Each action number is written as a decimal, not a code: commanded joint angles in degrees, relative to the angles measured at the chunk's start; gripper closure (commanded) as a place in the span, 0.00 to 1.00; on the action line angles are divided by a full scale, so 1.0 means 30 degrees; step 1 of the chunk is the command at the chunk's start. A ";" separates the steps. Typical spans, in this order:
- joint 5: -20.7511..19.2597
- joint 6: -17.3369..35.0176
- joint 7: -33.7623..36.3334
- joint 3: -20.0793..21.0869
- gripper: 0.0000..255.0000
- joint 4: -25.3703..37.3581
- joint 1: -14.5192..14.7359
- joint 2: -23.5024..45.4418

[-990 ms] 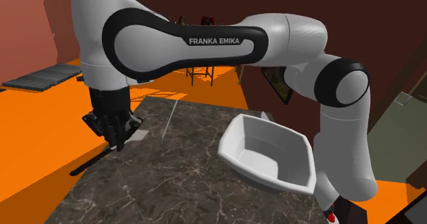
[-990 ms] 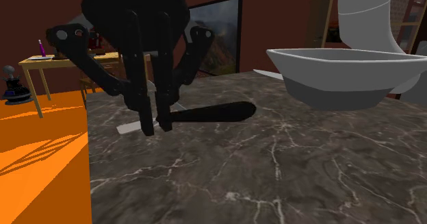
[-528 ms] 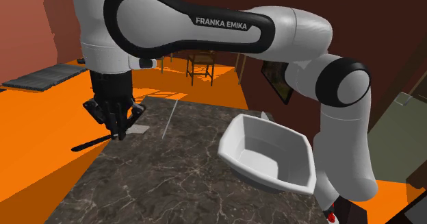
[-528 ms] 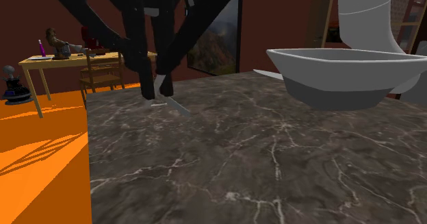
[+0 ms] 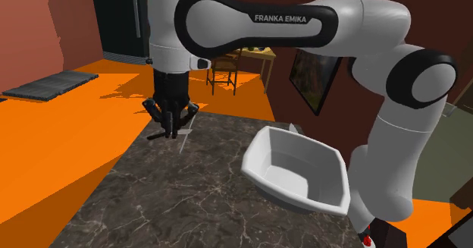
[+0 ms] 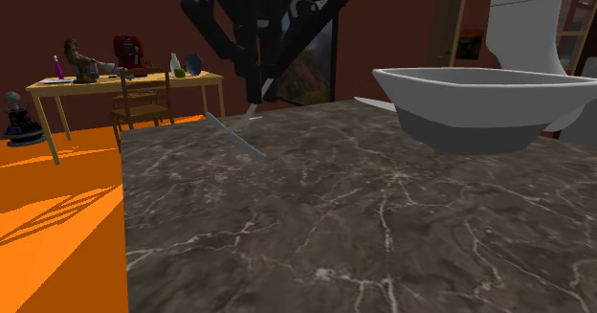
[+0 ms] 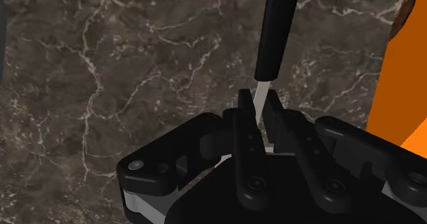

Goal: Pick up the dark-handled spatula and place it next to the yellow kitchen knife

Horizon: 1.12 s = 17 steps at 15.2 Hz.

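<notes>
We saw the black gripper pinching the spatula. Its two fingers were pressed in close, with just the thin pale neck of the spatula between them, and both touched it. The fingers held nothing else. The grip sat on the pale part, right where the black handle began. The handle was long, straight and round. It stuck out sideways from the fingers, away from the hand's body, and passed over the dark marble table below. In the shoulder view the spatula lay almost level in the air, and its dark handle pointed toward that view's left. Its long line ran along the far end of the table, near the edge where the orange floor began. The gripper hung fingers down over that far end, and the spatula looked lifted off the marble. We could not see the wide end of the spatula well, because the fingers hid most of it. A thin pale strip lay flat on the table close to the gripper. In the second exterior view it slanted across the marble just under the fingertips. It looked grey to us, and we could not tell what it was. A big white tub sat on the table toward the shoulder view's right, well apart from the gripper.
</notes>
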 commanded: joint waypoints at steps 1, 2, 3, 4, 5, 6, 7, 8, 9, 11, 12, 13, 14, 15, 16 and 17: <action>0.0357 0.0225 -0.0983 -0.0355 1.00 -0.1227 -0.0582 -0.1000; 0.0524 0.0317 -0.1447 -0.0542 1.00 -0.1847 -0.0840 -0.1525; 0.0676 0.0392 -0.1913 -0.0740 1.00 -0.2434 -0.1084 -0.2029; 0.0811 0.0454 -0.2380 -0.0948 1.00 -0.2990 -0.1319 -0.2513; 0.0930 0.0502 -0.2847 -0.1165 1.00 -0.3517 -0.1544 -0.2977; 0.1031 0.0538 -0.3315 -0.1400 1.00 -0.4015 -0.1751 -0.3420; 0.1117 0.0564 -0.3782 -0.1637 1.00 -0.4487 -0.1958 -0.3845; 0.1186 0.0581 -0.4247 -0.1881 1.00 -0.4933 -0.2158 -0.4250; 0.1238 0.0589 -0.4712 -0.2138 1.00 -0.5354 -0.2347 -0.4636; 0.1297 0.0583 -0.5637 -0.2654 1.00 -0.6123 -0.2729 -0.5352; 0.1303 0.0571 -0.6097 -0.2926 1.00 -0.6472 -0.2908 -0.5682; 0.1297 0.0554 -0.6557 -0.3194 1.00 -0.6798 -0.3096 -0.5992; 0.1277 0.0532 -0.7015 -0.3471 1.00 -0.7102 -0.3278 -0.6284; 0.1245 0.0507 -0.7472 -0.3750 1.00 -0.7383 -0.3460 -0.6558; 0.1201 0.0478 -0.7928 -0.4033 1.00 -0.7642 -0.3641 -0.6812; 0.1145 0.0447 -0.8383 -0.4322 1.00 -0.7879 -0.3821 -0.7047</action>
